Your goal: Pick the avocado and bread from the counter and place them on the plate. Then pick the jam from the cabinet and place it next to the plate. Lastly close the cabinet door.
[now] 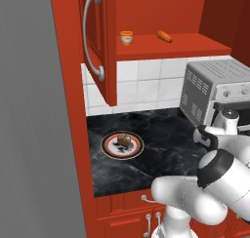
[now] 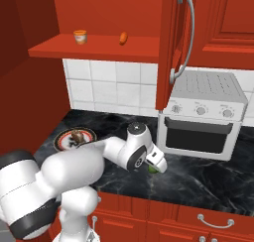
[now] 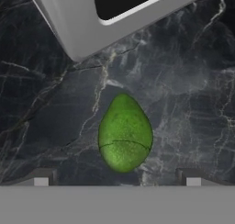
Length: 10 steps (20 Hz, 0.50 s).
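You see one avocado (image 3: 125,133) on the counter (image 3: 193,94) at 12 o'clock between the spread gripper (image 3: 117,177) fingers; one bread (image 1: 123,140) lies on one plate (image 1: 108,148).

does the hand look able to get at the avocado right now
Probably yes: the hand hangs open right over the avocado, which lies alone on bare counter, with the toaster oven set back from it.

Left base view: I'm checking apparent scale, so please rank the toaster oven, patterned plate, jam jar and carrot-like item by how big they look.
1. Silver boxy toaster oven
2. Round red-rimmed plate
3. Squat orange jam jar and elongated orange carrot-like item: alike, too close to rank.
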Tool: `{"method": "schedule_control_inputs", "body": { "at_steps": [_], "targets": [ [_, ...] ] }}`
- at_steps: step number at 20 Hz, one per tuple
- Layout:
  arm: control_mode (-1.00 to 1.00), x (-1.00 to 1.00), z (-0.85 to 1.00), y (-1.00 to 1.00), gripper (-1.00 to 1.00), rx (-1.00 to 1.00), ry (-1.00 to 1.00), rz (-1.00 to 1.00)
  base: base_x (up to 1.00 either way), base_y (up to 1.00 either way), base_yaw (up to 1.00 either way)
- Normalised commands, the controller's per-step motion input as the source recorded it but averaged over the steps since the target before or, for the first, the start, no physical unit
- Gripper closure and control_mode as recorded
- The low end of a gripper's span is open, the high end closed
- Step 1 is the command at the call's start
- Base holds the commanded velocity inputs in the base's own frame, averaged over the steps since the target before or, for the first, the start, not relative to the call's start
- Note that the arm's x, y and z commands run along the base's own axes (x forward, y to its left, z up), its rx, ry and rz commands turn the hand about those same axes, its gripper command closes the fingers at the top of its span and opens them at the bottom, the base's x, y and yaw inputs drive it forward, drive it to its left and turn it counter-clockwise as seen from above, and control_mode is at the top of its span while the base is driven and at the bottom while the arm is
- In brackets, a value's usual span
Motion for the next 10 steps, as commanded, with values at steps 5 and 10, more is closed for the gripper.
{"method": "schedule_control_inputs", "body": {
  "at_steps": [5, 10],
  "targets": [
    [-1.0, 0.09, -0.12, -0.09, -1.0, 0.0, 0.0, 0.0, 0.0, 0.0, 0.0],
    [-1.0, 0.01, -0.09, -0.14, -1.0, 0.0, 0.0, 0.0, 0.0, 0.0, 0.0]
  ]
}}
